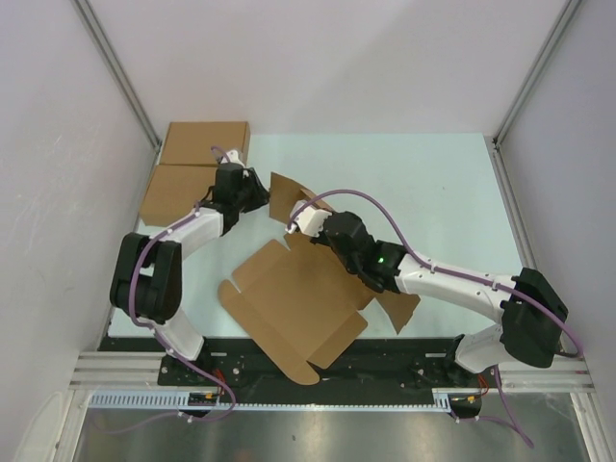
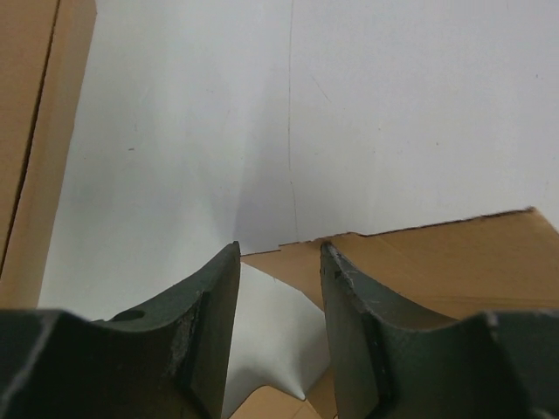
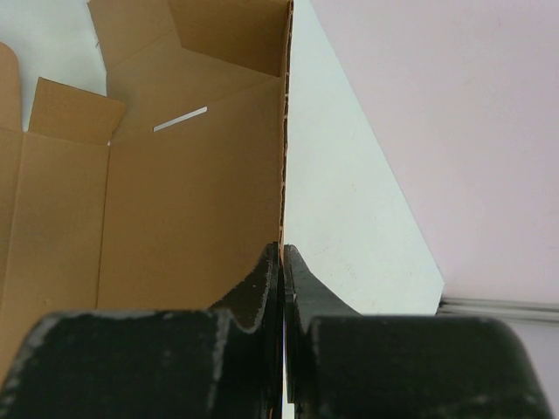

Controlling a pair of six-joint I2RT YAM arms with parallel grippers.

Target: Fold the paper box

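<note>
The paper box (image 1: 298, 298) is a brown die-cut sheet lying unfolded near the arms, with its far panel (image 1: 286, 197) raised upright. My right gripper (image 1: 306, 219) is shut on the edge of that raised panel. In the right wrist view the cardboard edge (image 3: 175, 192) runs straight into the closed fingertips of the right gripper (image 3: 282, 249). My left gripper (image 1: 258, 192) stands open just left of the raised panel. In the left wrist view the left gripper (image 2: 279, 253) has only table and a cardboard edge (image 2: 454, 253) showing between its fingers, and it holds nothing.
Two made-up flat brown boxes (image 1: 204, 142) (image 1: 178, 191) lie at the back left corner, close behind the left arm; one box's side (image 2: 35, 131) shows at the left of the left wrist view. White walls enclose the table on three sides.
</note>
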